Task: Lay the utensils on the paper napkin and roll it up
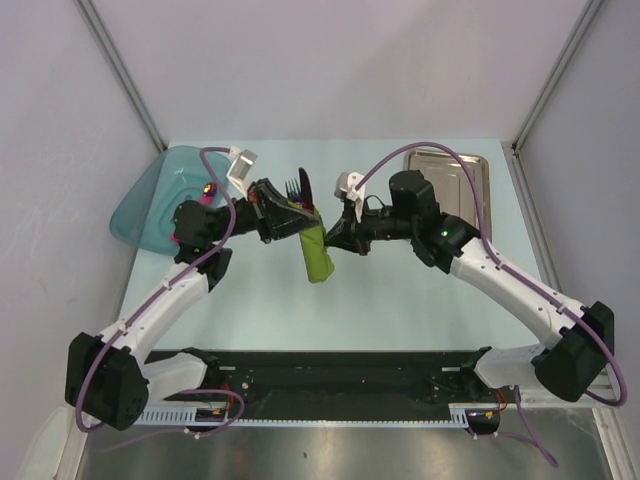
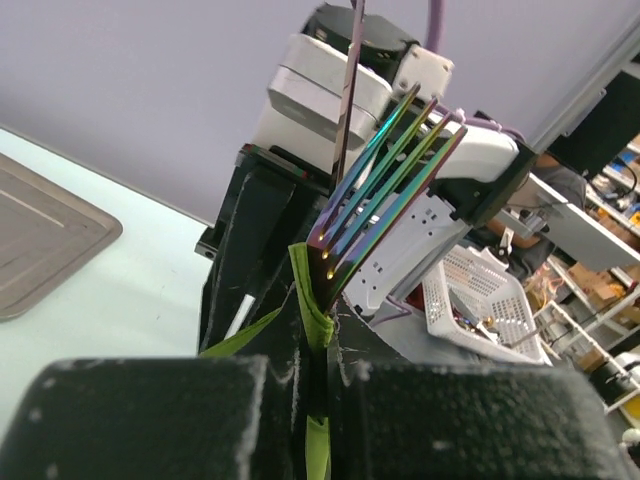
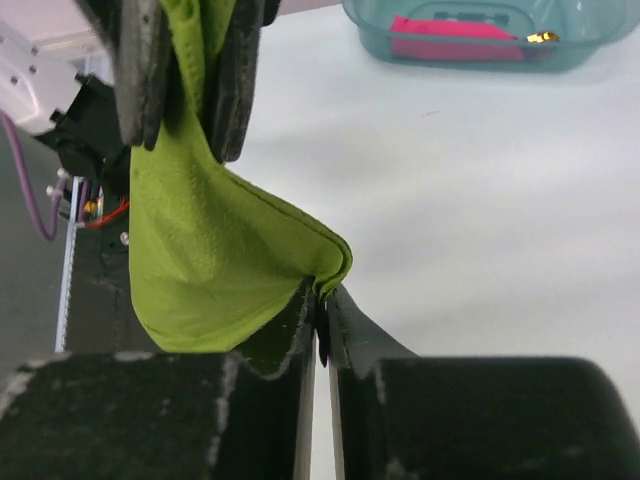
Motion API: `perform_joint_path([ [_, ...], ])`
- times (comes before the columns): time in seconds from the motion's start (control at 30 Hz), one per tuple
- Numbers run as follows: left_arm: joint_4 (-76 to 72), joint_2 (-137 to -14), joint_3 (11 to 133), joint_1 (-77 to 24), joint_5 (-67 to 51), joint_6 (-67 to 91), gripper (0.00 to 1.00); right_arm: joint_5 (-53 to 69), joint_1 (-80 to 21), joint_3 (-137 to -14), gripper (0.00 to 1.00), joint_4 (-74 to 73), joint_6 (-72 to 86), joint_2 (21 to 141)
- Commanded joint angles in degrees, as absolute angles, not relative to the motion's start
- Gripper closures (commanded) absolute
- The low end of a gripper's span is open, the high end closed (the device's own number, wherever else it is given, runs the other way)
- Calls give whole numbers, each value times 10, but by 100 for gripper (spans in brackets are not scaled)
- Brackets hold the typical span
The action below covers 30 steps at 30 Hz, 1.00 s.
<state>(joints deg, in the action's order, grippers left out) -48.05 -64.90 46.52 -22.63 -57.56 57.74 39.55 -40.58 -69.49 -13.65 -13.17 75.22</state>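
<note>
Holding the napkin (image 1: 316, 250) up off the counter (image 1: 400, 300) between them, both hands pinch it: the left hand (image 1: 287, 215) is pressed together on its upper end, where the utensils (image 1: 298, 187) poke out, and the right hand (image 1: 333, 238) nips a loose fold at its side. The utensils look wrapped already, but I judge the roll slack, not yet tightened or set down.

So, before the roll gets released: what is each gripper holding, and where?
The left gripper clamps the rolled napkin just below the protruding fork; the right gripper pinches a folded edge of it.
</note>
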Motion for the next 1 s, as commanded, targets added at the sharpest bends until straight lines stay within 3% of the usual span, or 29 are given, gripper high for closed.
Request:
perform_joint_path([
  [0.0, -526, -662, 501, -230, -541, 627, 100, 302, -401, -679, 75, -102, -91, 749],
  [0.03, -520, -664, 504, -229, -535, 613, 100, 291, -401, -688, 65, -111, -77, 753],
  [0.07, -510, -664, 509, -225, -530, 605, 100, 279, -389, -699, 47, -124, -70, 756],
  [0.1, -482, -663, 512, -222, -522, 594, 100, 278, -377, -725, 43, -153, -61, 758],
  [0.3, -347, -638, 519, -196, -421, 493, 100, 261, -276, -772, 46, -193, 11, 747],
  [0.47, -210, -633, 554, -195, -312, 404, 100, 229, -267, -804, 50, -198, 46, 733],
  [0.67, -176, -631, 571, -194, -252, 388, 100, 242, -309, -811, 55, -159, 76, 722],
  [0.97, -224, -635, 567, -195, -295, 435, 100, 333, -374, -756, 35, -42, 156, 769],
])
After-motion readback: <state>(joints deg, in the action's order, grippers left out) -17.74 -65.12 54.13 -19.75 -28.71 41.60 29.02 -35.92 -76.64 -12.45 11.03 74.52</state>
